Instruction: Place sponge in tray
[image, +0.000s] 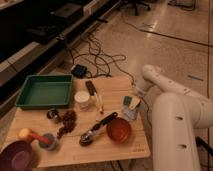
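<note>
We judge the task barely begun. The sponge (130, 101) sits near the right edge of the worktop (75, 150) and is teal. It seems to rest on or just beside a grey-blue cloth (128, 113), and we cannot tell which. The tray (22, 103) lies at the far left corner, well apart from the sponge, and as far as we see nothing is in it.

The arm (155, 80) bends down from the right, and its end effector (137, 95) hangs just beside and above the sponge. It stands wide and we see nothing held in it. Whether it touches the sponge we cannot tell.

So nothing is done yet beyond the approach. What is left, as we read it, is the grasp, the lift, the carry leftward across the worktop and the release over the tray. A white cup (82, 100) and a dark tool (91, 90) stand between sponge and tray, so the carry needs height.
</note>
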